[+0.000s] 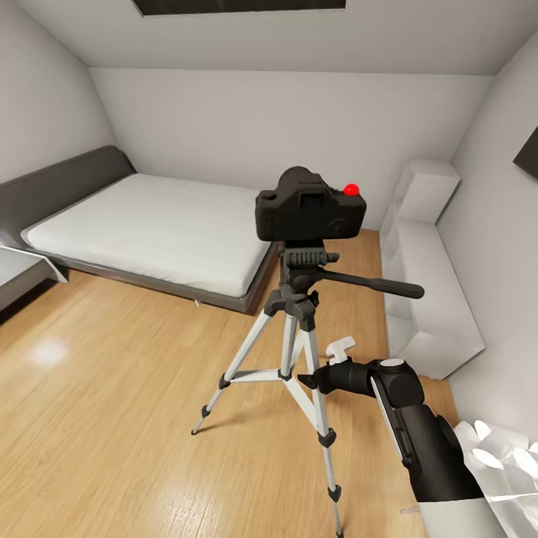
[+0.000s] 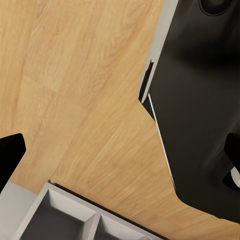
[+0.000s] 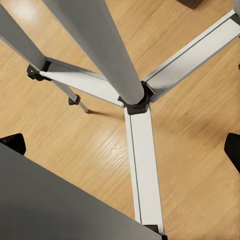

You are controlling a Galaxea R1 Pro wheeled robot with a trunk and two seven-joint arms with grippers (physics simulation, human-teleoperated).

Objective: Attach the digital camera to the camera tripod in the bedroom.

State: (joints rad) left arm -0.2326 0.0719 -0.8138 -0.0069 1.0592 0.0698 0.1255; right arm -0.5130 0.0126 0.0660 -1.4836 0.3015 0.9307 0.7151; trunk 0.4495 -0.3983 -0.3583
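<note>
The head view looks forward and down across the bedroom, the camera tripod standing near centre and the bed far left. The right wrist view looks steeply down, very near the tripod's legs and braces, a part shared with the head view. The left wrist view faces down at the wood floor.
</note>
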